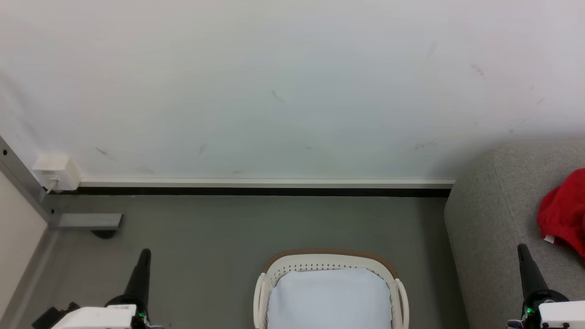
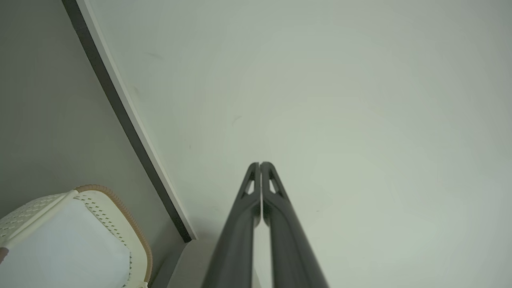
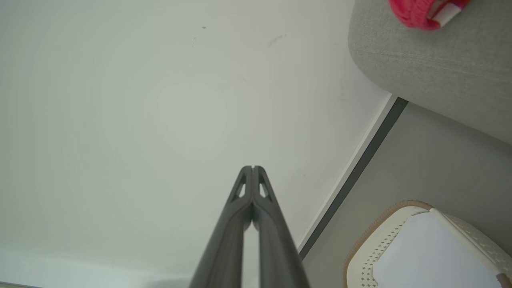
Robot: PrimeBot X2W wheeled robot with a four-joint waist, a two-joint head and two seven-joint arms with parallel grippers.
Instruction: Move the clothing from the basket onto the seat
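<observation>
We see the red clothing [image 1: 564,212] lying on the grey seat [image 1: 493,205], just beside our right end effector [image 1: 523,251], its fingers pressed together. The basket [image 1: 329,257] stands on the floor between it and our left end effector [image 1: 145,253], likewise pressed together.

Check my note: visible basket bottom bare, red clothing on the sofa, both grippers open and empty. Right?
Both grippers are shut, not open: the wrist views show the left gripper and right gripper with fingertips pressed together, empty. The basket bottom is bare and the red clothing lies on the sofa, as noted.
</observation>
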